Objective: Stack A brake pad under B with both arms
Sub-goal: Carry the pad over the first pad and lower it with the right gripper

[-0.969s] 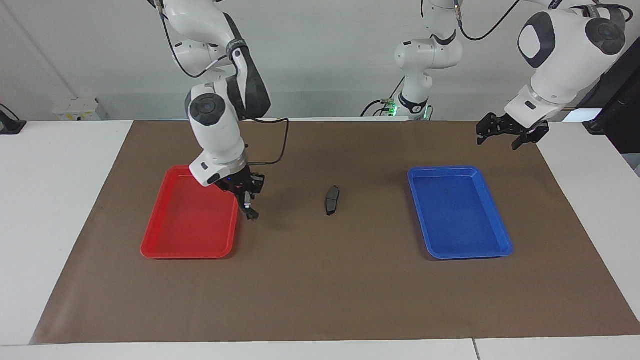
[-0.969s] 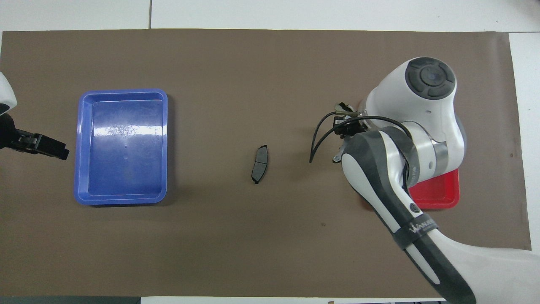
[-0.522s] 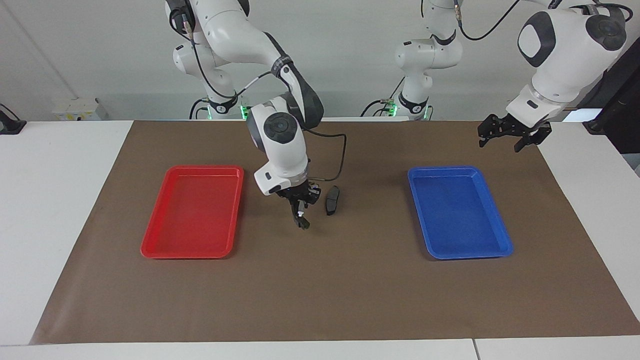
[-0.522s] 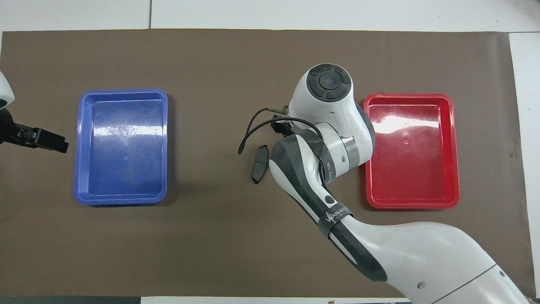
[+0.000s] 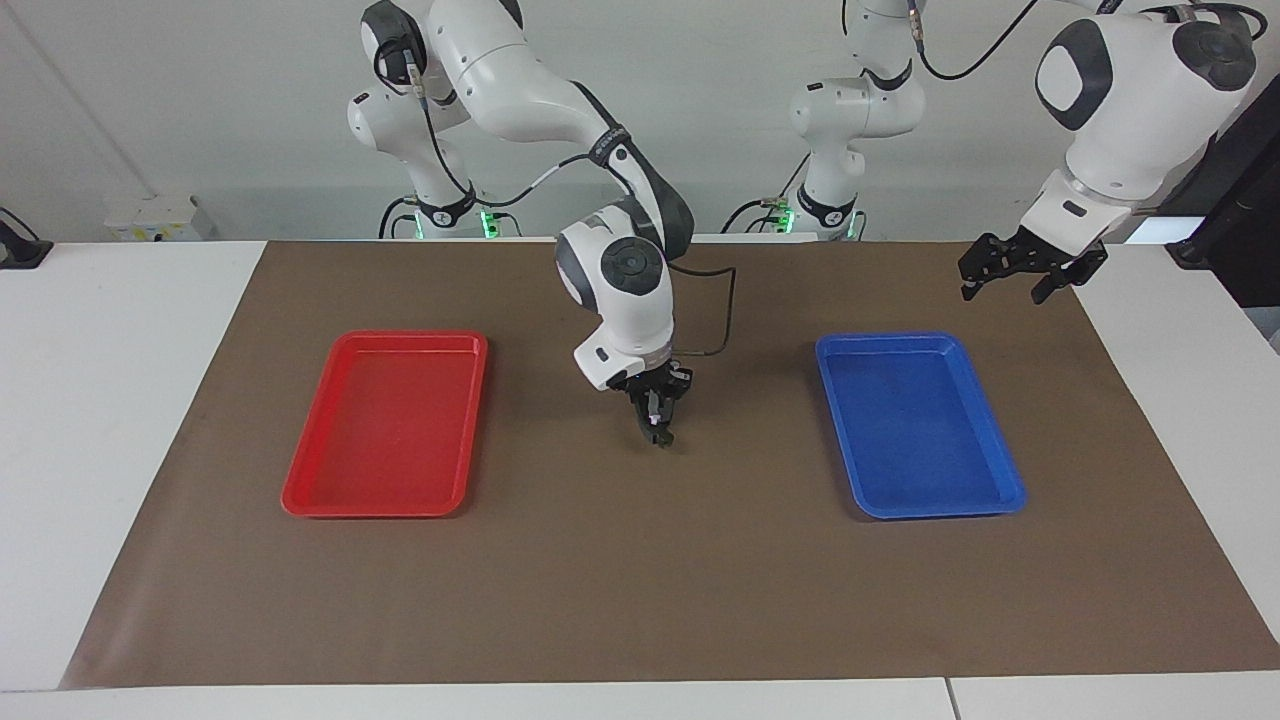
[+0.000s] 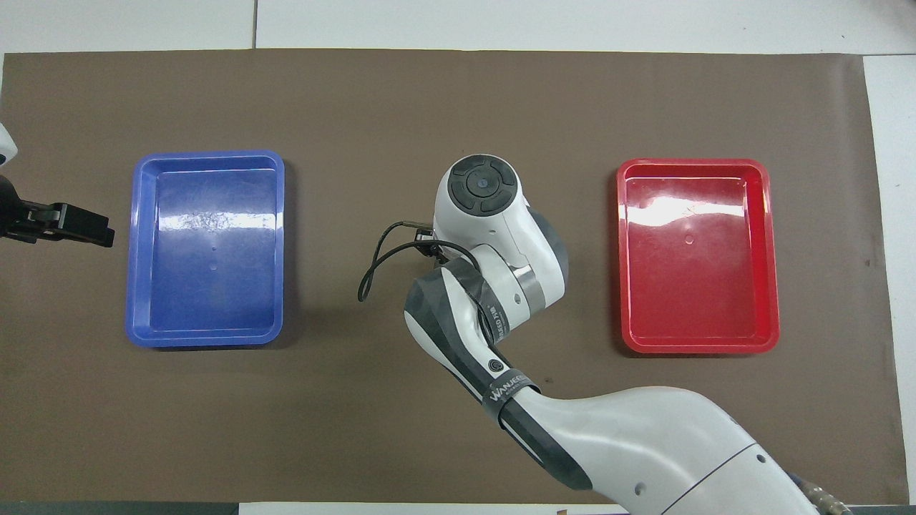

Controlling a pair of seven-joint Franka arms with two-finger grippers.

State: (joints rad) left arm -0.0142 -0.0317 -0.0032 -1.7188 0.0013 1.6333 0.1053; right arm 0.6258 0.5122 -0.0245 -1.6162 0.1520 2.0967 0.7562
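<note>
Almost at the stacking step: B held low at mid-mat, nothing released yet.

Right gripper (image 5: 653, 418) hangs between the red tray (image 5: 300, 500) and the blue tray (image 5: 1000, 490), jaws closed on B (image 5: 662, 438), the dark piece pointing down from its fingertips just above the brown mat (image 5: 640, 580); whether it touches the mat I cannot tell. No A brake pad shows in either view; it probably lies hidden under this gripper and arm. Both trays are empty. Left gripper (image 5: 1030, 272) waits with jaws open, over the mat's edge beside the blue tray. Left to do, I judge: lower B onto A, let go, and withdraw.
</note>
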